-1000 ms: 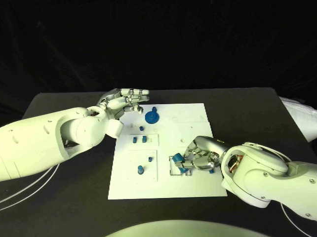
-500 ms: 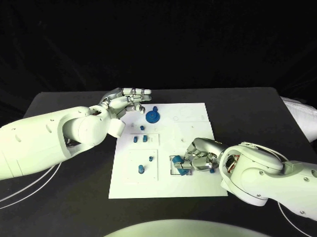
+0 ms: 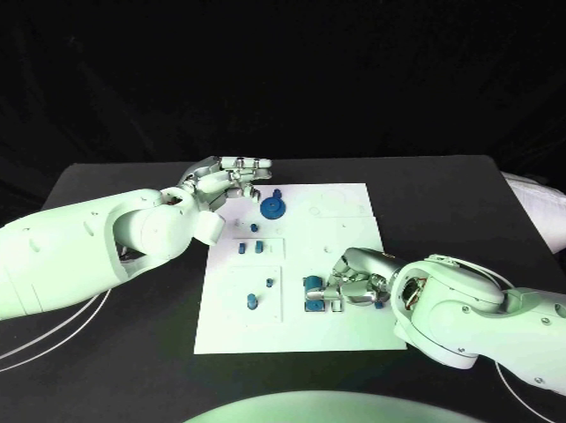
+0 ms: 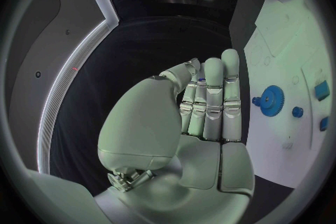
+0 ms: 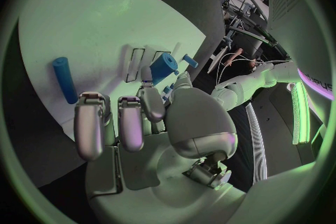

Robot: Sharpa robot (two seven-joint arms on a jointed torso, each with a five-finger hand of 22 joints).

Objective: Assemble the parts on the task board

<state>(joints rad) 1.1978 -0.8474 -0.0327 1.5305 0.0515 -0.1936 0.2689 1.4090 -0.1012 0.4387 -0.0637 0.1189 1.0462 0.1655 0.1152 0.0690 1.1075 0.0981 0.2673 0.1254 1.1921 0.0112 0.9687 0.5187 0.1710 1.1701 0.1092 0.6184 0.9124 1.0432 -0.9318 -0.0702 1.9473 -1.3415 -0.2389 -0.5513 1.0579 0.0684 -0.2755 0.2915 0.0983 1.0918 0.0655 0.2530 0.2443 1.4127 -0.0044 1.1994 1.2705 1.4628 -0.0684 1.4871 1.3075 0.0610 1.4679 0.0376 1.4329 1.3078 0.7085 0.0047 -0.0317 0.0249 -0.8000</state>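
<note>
- The task board (image 3: 346, 238) is a flat, matte white rectangular plate lying on the black counter (image 3: 461, 203), with shallow outlined recesses in its surface.
- The right hand (image 3: 351, 284), of silver metal segments, is down on the board's near right part; its fingers are curled around a small blue cylindrical part (image 5: 162, 67), pinched between thumb and fingertips.
- Beside that hand, on its far side in the right wrist view, a smooth blue rod (image 5: 65, 79) lies flat on the board, apart from the fingers.
- Just past the fingertips sit thin slot outlines (image 5: 134, 63) in the board and more small blue pieces (image 5: 187, 59).
- The left hand (image 3: 226, 181) hovers at the board's far left corner, fingers held straight and close together with the thumb folded across; it holds nothing.
- Just beside the left hand, on the board, lies a round blue toothed gear (image 3: 273, 208) with a small blue knob next to it.
- Towards the robot from the gear stand short blue pegs (image 3: 249, 248), and further along lies a rounded blue piece (image 3: 251, 302).
</note>
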